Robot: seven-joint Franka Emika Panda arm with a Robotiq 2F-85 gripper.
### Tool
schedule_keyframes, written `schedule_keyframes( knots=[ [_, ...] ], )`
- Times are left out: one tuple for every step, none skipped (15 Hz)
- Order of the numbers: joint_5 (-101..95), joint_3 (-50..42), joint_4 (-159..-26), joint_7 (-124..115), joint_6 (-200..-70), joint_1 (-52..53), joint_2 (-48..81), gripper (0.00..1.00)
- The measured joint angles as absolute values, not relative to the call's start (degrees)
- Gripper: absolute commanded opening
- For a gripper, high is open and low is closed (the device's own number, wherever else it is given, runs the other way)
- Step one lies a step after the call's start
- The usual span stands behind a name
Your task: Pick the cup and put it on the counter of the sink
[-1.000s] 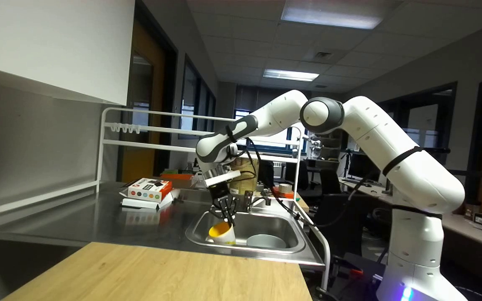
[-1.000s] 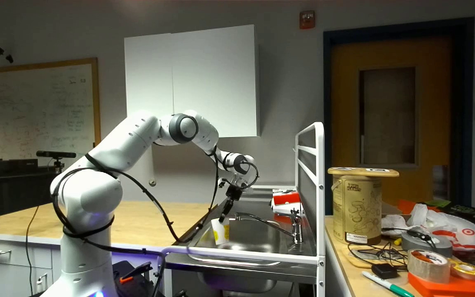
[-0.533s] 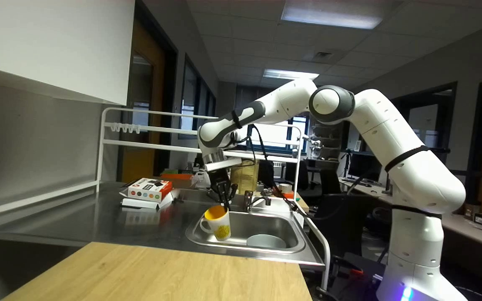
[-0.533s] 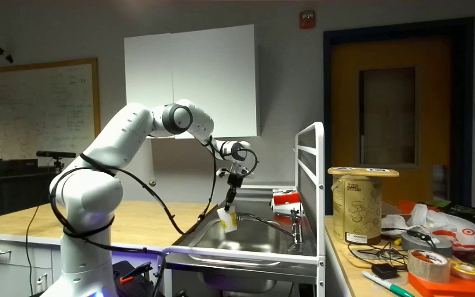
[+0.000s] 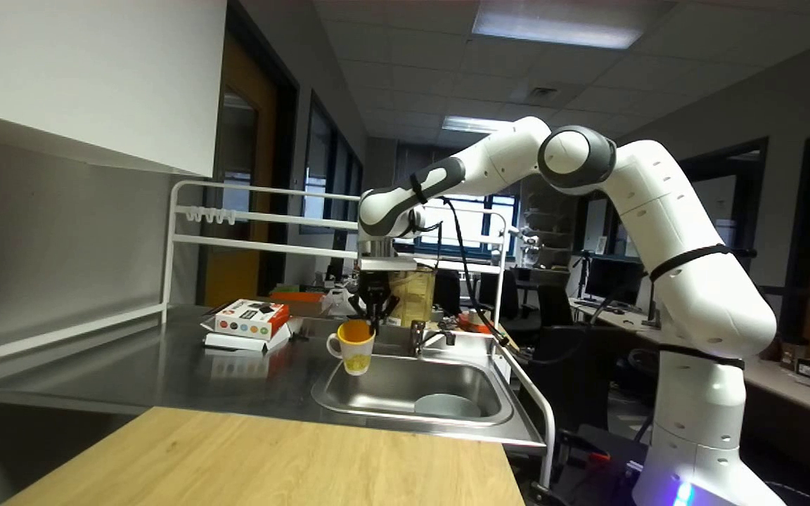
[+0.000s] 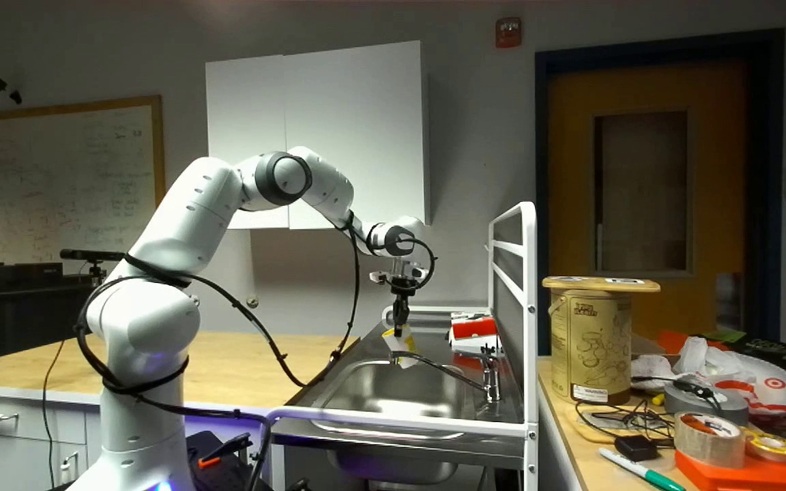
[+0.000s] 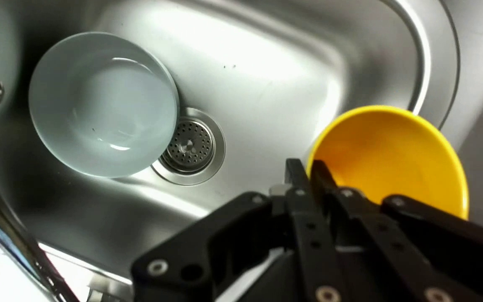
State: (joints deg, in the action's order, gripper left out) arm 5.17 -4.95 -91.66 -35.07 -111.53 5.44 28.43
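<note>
Pinching a white, yellow-lined cup [image 5: 358,350] by its rim, the gripper [image 7: 309,167], jaws narrow across the wall, cup hanging tilted below them, sink [image 5: 419,379] and pale bowl [image 7: 103,105] farther beneath them.

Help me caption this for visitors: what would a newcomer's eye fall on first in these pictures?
Probably the cup with its bright yellow inside, held by its rim in the black gripper, overlapping the edge of the sink in the wrist view. Next, the big white robot arm arching in from the right in an exterior view. Then the pale bowl inside the sink, partly hiding the drain from the wrist camera.
</note>
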Motion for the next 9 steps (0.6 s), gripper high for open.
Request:
schedule_keyframes(
  knots=[
    [5.17, -4.94, -91.84, -34.65, -112.11, 5.22, 27.84, 0.06],
    [5.17, -4.94, -91.85, -34.32, -112.36, 5.16, 27.30, 0.06],
    [5.17, -4.88, -91.75, -34.00, -112.51, 5.17, 26.83, 0.06],
    [5.17, -4.72, -91.45, -33.62, -112.53, 5.19, 26.45, 0.06],
    [5.17, -4.47, -90.91, -33.19, -112.51, 5.21, 26.22, 0.06],
    [5.17, -4.08, -90.12, -32.57, -112.50, 5.23, 26.16, 0.06],
    [5.17, -3.65, -89.12, -31.85, -112.44, 5.26, 26.22, 0.06],
    [5.26, -3.19, -87.94, -31.04, -112.30, 5.27, 26.42, 0.06],
    [5.61, -2.72, -86.47, -30.09, -112.05, 5.23, 26.85, 0.06]
  ],
)
